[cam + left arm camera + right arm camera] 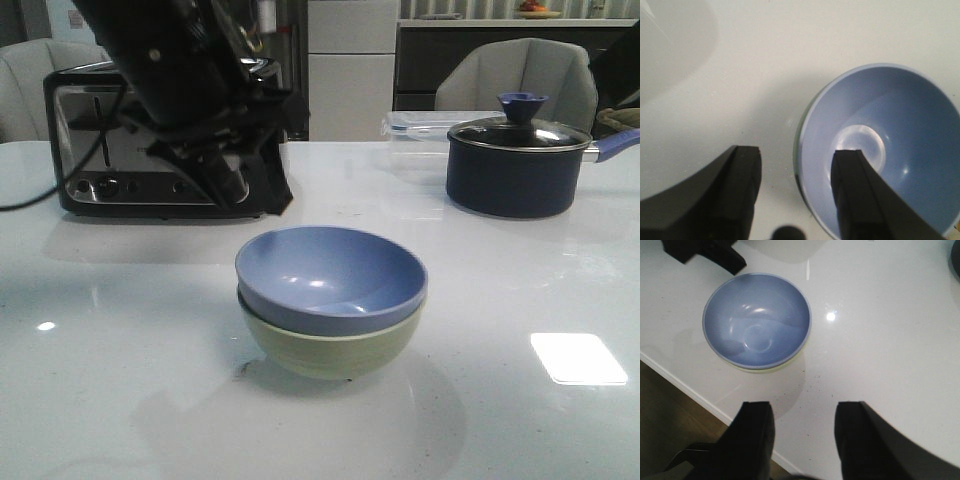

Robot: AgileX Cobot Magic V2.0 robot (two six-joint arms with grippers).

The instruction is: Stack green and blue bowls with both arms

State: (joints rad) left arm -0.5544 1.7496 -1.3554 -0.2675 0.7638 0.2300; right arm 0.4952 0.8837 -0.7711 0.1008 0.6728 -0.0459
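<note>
On the far left of the white desk (pixel 120 400) we see a black and chrome toaster (pixel 110 140), and just in front of it our left end effector (pixel 795 195) hangs above the surface, its fingers spread wide with nothing between them. In the left wrist view one finger sits over the bare desk and the other over the inside of the blue bowl, so the spread fingers straddle its rim without visibly touching it.

At the middle of the desk the blue bowl (pixel 330 272) sits nested inside the green bowl (pixel 330 345), slightly tilted so that its rim rides higher on one side. We judge the stacking as essentially done.

Both bowls look like glossy, rigid plastic or melamine: light, stiff, unlikely to break, but smooth enough to slide on this glossy desk if pushed sideways. If we need to seat the blue bowl level, we would pinch its thin rim with one finger inside and one outside, since the rounded wall offers no flat face. The green bowl looks smooth outside, which should give little grip.

Our right end effector (pixel 802 432) hovers well clear of the bowls, also spread and empty.

Farther right, at the back, stand a clear lidded container (pixel 420 135) and a dark navy saucepan (pixel 515 165).
</note>
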